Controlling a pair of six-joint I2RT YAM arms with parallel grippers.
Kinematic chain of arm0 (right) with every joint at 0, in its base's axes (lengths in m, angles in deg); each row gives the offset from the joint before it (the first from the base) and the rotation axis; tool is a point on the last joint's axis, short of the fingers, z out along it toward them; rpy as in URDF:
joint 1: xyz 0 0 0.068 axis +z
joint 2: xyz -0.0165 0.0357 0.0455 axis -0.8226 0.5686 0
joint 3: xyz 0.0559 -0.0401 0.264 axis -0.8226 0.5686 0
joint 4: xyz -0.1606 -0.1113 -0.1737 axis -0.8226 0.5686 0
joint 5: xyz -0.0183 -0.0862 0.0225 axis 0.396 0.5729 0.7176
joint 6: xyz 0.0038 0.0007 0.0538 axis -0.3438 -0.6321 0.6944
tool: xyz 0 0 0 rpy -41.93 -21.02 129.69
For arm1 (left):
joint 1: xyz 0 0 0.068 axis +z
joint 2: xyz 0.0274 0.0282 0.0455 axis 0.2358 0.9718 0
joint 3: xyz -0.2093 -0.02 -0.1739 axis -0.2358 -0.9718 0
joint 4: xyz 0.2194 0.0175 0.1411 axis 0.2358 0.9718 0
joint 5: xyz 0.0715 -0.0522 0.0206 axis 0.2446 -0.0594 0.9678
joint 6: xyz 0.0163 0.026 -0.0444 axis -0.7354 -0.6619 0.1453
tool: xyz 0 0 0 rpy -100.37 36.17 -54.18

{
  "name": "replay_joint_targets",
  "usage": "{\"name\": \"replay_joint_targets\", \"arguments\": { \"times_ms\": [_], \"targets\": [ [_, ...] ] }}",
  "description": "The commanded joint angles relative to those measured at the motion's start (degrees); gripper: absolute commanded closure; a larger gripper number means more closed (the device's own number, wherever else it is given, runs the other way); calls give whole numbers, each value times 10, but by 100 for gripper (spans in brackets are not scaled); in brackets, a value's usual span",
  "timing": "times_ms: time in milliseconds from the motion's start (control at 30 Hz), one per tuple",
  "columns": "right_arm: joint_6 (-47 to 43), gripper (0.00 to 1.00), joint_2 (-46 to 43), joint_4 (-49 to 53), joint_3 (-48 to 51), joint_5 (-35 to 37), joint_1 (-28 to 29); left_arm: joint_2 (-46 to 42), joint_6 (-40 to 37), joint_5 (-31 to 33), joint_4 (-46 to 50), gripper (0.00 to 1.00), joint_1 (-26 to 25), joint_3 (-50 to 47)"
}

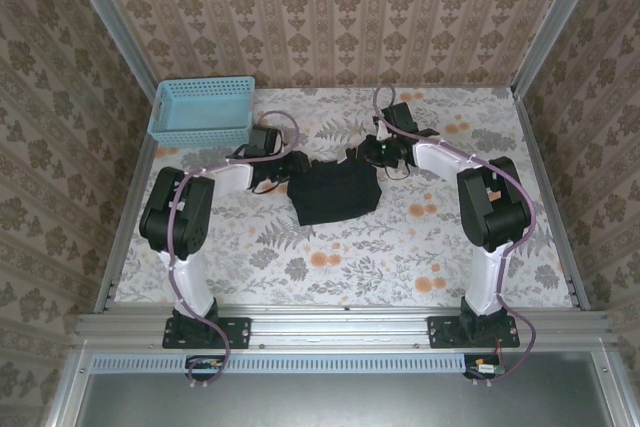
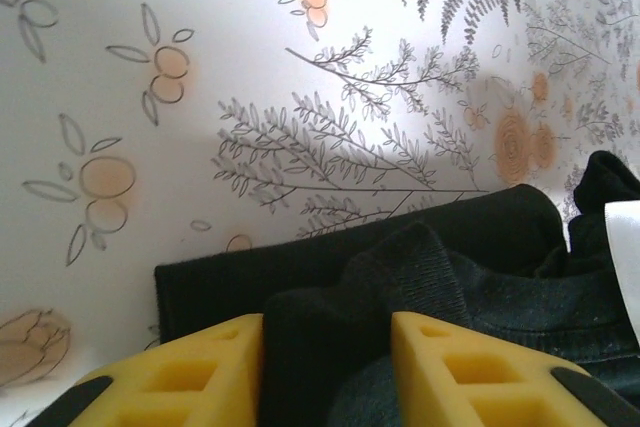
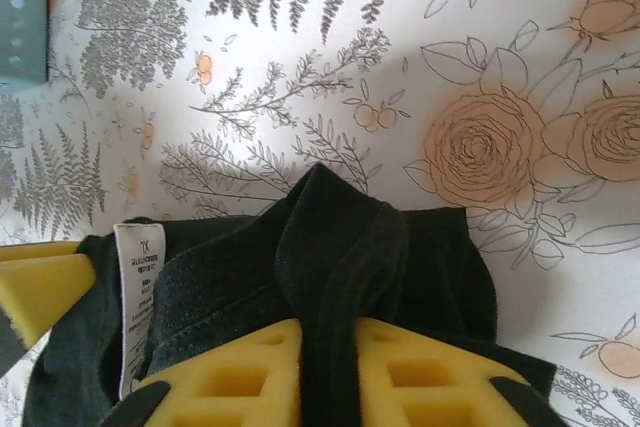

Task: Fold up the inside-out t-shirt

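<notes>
Left hand [image 2: 325, 335] is part open around the cloth and right hand [image 3: 330, 332] clamps a raised fold of the black t-shirt [image 1: 335, 195]. The blue basket [image 1: 203, 110] stands beyond the left hand, apart. Open desk [image 1: 400, 247] lies nearside.

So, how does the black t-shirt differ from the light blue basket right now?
The t-shirt is black soft cloth; the basket is light blue, stiff, with perforated walls. The t-shirt lies folded into a compact block in the middle of the table; the basket stands at the far left corner. The left gripper is part open at the t-shirt and the right gripper pinches a ridge of it; neither holds the basket. Both rest on it and look roughly rectangular from above.
</notes>
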Motion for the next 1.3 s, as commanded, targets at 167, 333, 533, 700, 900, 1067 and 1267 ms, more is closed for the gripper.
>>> {"name": "replay_joint_targets", "arguments": {
  "times_ms": [167, 333, 533, 700, 900, 1067, 1267],
  "targets": [
    [0, 77, 0, -12, -24, -6, -32, -46, -4, -1, -33, 63, 27, 0],
    [-28, 43, -12, 24, -34, 45, -40, -109, -30, 35, 12, 61, 41, -21],
    [-89, 29, -116, 97, 15, 159, -7, -267, -63, 108, 88, 51, 41, -104],
    [-105, 17, -171, 165, 59, 284, 121, -423, -80, 156, 123, 42, 48, -207],
    [-28, 9, -129, 167, 75, 282, 207, -577, -68, 208, 143, 31, 71, -301],
    [-37, 4, -27, 179, 0, 277, 210, -625, -65, 213, 144, 24, 81, -335],
    [-79, 3, 87, 249, -118, 296, 118, -652, -72, 211, 156, 22, 84, -344]
  ]
}}
